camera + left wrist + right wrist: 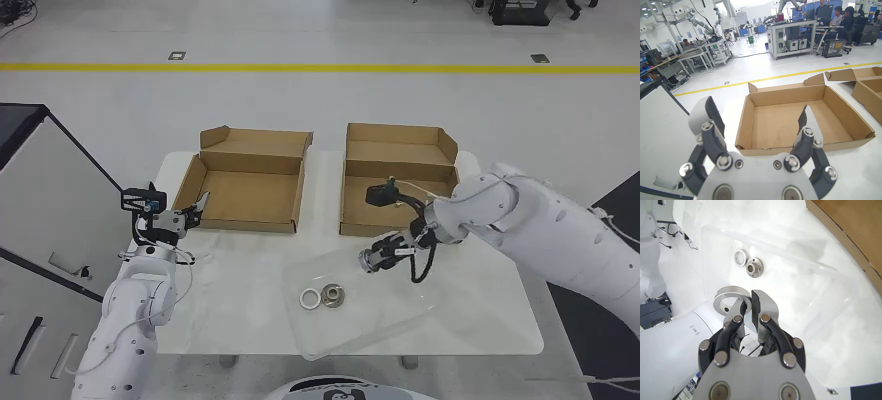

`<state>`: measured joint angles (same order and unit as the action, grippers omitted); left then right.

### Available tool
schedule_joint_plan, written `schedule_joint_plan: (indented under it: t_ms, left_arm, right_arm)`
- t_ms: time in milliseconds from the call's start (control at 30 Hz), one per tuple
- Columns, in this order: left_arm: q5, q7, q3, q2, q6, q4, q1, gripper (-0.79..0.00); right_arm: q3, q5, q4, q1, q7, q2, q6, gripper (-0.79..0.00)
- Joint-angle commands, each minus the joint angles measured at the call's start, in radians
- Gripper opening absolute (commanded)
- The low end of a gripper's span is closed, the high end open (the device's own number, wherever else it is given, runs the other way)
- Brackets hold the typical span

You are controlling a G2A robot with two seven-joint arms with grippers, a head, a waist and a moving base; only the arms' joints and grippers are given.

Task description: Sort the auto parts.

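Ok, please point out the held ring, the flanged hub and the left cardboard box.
held ring (730, 291), right wrist view, flat top face
flanged hub (759, 265), right wrist view, flange edge
left cardboard box (800, 123), left wrist view, bare floor

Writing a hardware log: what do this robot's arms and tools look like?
Left arm and right arm: smooth white rounded shells. Left tool and right tool: silver plate, black curved links, silver bolts, black ribbed pads. A black cable loops at the right wrist.

Left gripper (758, 107) hovering, jaws gaping wide; right arm angling inward, right gripper (749, 298) pinching metal ring (728, 292) by rim.
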<state>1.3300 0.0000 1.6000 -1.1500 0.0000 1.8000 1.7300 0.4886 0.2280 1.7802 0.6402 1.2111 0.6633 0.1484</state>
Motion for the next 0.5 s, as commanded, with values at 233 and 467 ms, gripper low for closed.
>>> schedule_joint_plan:
  t_ms: [233, 467]
  left_arm:
    - [0.000, 0.000, 0.000, 0.000, 0.000, 0.000, 0.000, 0.000]
    - [0.000, 0.000, 0.000, 0.000, 0.000, 0.000, 0.000, 0.000]
  right_arm:
    - [0.166, 0.138, -0.032, 0.117, 0.044, -0.086, -0.160, -0.785]
    - [0.256, 0.266, -0.056, 0.187, 0.093, -0.119, -0.284, -0.785]
